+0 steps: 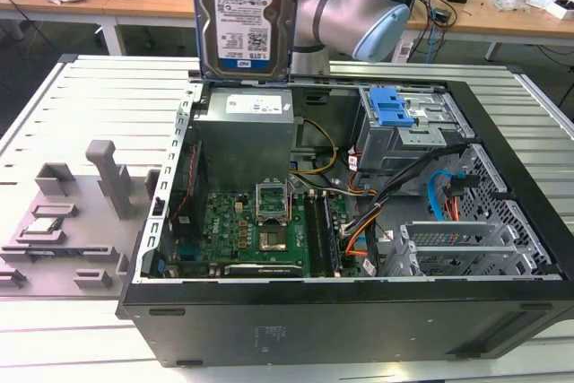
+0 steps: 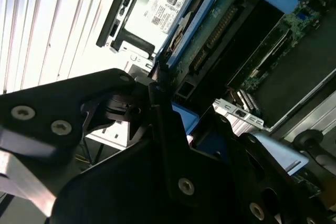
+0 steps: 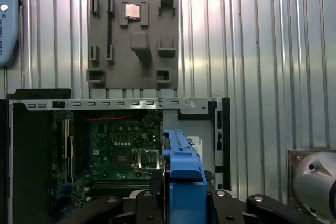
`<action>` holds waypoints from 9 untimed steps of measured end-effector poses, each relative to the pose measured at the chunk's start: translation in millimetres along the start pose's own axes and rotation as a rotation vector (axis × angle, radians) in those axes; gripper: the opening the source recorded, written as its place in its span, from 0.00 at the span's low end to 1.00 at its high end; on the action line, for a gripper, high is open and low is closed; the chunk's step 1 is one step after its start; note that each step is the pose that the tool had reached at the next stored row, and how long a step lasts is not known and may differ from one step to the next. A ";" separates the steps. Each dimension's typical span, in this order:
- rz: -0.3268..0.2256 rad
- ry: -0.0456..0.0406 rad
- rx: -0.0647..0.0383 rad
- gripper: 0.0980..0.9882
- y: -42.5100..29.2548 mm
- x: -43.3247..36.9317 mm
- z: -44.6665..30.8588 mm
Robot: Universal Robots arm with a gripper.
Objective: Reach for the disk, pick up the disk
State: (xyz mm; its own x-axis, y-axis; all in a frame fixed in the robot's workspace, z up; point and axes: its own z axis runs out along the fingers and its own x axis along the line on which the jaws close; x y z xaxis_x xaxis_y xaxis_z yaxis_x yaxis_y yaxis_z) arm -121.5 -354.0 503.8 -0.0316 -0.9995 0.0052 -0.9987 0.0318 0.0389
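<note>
The disk (image 1: 244, 20) hangs upright in the air above the back edge of the open computer case (image 1: 341, 320), its white-and-blue label facing the exterior view. My gripper (image 3: 181, 195) is shut on it from above, black fingers (image 3: 144, 203) on either side of its blue side rail (image 3: 181, 163). In the second wrist view the disk (image 2: 218, 32) runs away from the gripper (image 2: 170, 111) edge-on, showing its dark circuit-board side and blue rail, with the case's power supply (image 2: 163, 3) beyond it.
The arm (image 1: 359, 11) reaches in from behind the case. Inside are the motherboard (image 1: 256, 226), power supply (image 1: 247, 127), a blue drive-bay latch (image 1: 391, 107) and drive cages at the exterior view's right. A grey fixture plate (image 1: 81, 221) carries a processor chip (image 3: 132, 11).
</note>
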 end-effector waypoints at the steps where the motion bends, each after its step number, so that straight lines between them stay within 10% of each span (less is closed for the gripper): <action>1: 0.000 0.0000 0.000 0.30 -10.3 -0.4 -0.4; 9: 0.000 0.0000 0.000 0.30 -46.4 -1.7 -1.8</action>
State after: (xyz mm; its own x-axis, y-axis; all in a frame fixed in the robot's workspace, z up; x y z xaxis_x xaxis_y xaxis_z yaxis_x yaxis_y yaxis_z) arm -75.1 -353.8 503.8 -0.0313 -0.9995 0.0052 -0.9987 0.0315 0.0389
